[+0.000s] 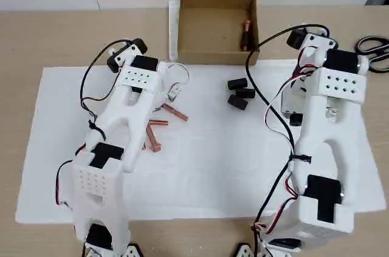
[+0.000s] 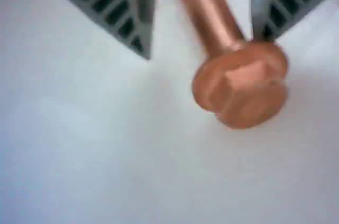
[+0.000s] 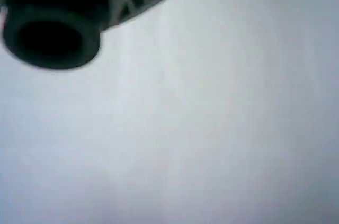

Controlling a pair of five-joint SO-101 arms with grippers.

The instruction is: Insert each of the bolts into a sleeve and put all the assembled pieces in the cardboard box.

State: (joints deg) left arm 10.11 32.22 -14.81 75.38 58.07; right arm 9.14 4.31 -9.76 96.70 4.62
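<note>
Copper-coloured, stiff and smooth, the bolt (image 2: 229, 57) probably slips easily, so the left gripper (image 2: 202, 41), jaws apart around it, should clamp mid-shaft.

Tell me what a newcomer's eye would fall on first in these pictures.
A copper-coloured bolt with a hexagonal flanged head looms in the left wrist view, its shaft between the fingers of the open left gripper. A black cylindrical sleeve sits clamped in the right gripper, hollow end toward its camera. From above, the brown cardboard box at the far side already holds one assembled piece.
</note>
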